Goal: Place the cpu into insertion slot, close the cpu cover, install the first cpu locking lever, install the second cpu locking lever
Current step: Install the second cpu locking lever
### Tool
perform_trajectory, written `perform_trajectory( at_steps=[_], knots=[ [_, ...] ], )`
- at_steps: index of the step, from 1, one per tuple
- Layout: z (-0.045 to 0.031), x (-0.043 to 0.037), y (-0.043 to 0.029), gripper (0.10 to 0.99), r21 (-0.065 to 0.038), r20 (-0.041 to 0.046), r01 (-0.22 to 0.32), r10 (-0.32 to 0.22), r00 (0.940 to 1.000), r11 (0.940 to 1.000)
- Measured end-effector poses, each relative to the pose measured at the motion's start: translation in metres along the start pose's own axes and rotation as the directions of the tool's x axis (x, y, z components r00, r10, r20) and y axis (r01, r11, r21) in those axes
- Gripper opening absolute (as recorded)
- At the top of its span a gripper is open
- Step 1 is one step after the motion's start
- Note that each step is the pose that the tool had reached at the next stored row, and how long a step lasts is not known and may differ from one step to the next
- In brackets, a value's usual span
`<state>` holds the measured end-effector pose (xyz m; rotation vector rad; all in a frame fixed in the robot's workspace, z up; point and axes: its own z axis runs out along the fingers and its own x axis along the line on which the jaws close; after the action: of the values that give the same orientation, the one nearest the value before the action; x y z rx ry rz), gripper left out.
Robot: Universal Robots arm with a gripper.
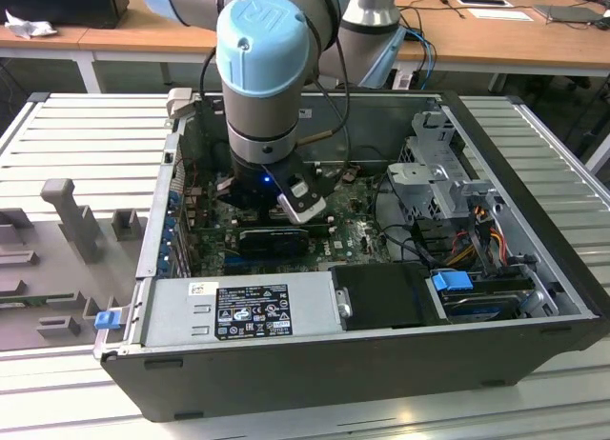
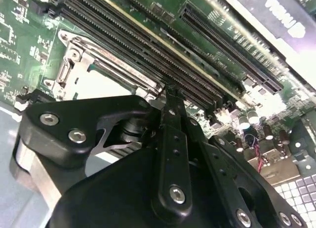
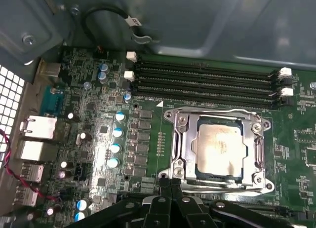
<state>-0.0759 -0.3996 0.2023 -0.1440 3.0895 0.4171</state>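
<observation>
The hand has its fingers pressed together with nothing between them, tips just beside the near edge of the cpu cover, at about 6 o'clock from the socket in the first wrist view. The cpu already sits in the insertion slot, silvery top showing through the closed cover's window. Can't make out any writing on the chip. The arm points straight down into the open PC case, wrist over the motherboard.
</observation>
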Motion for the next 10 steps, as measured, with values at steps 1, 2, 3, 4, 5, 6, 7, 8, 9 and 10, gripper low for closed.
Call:
perform_trajectory(
  at_steps=[1,2,3,4,5,6,7,8,9,10],
  knots=[
    [0.0006,0.0001,-0.0006,0.106,-0.005,0.0004,0.0,0.0,1.0,1.0],
    [0.0017,0.0003,-0.0013,0.106,-0.013,0.0013,0.0,0.0,1.0,0.9999],
    [0.0021,0.0005,-0.0015,0.106,-0.019,0.0018,0.0,0.0,1.0,0.9998],
    [0.0025,0.0009,-0.0018,0.106,-0.026,0.0025,0.0,0.0,1.0,0.9997],
    [0.0036,0.0014,-0.0025,0.106,-0.034,0.0031,0.0,0.0,1.0,0.9994],
    [0.0046,0.0016,-0.0029,0.106,-0.037,0.0035,0.0,0.0,1.0,0.9993],
    [0.0057,0.0017,-0.0032,0.106,-0.041,0.004,0.0,0.0,1.0,0.9992],
    [0.0069,0.002,-0.0036,0.106,-0.046,0.0045,0.0,0.0,1.0,0.9989],
    [0.0079,0.0027,-0.0039,0.106,-0.052,0.0047,0.0,0.0,1.0,0.9987],
    [0.008,0.0036,-0.0038,0.106,-0.056,0.0052,0.0,0.001,1.0,0.9984]
  ],
)
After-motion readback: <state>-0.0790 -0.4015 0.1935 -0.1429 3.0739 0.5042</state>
